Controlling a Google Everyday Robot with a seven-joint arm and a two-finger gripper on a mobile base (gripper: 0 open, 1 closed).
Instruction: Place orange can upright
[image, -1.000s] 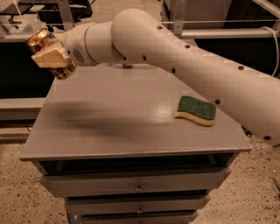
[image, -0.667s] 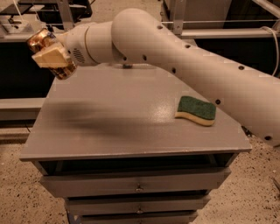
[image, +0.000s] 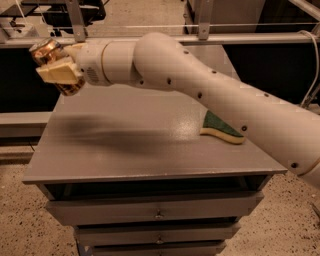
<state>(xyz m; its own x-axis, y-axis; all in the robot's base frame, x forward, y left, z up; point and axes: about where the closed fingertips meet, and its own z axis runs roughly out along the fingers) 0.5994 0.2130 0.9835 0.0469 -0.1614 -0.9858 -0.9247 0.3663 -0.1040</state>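
1. The arm has sunk since 1 second ago, but the gripper (image: 59, 68) hangs in nearly the same spot, above and just past the back-left corner of the grey table (image: 150, 150).
2. Its fingers are clamped on the orange can (image: 46, 51), which is in the air, tilted, with the shiny end up and to the left, clear of the tabletop.
3. The step in hand looks like carrying and setting down. Done well, that means bringing the can in over the bare left half of the top first.
4. The wrist should then roll until the can's axis is vertical, before any descent.
5. Lower until the base sits flat, and only then part the fingers; letting go early or at a tilt risks a topple.
6. The green sponge (image: 220, 128) lies well apart on the right, so it is no obstacle.
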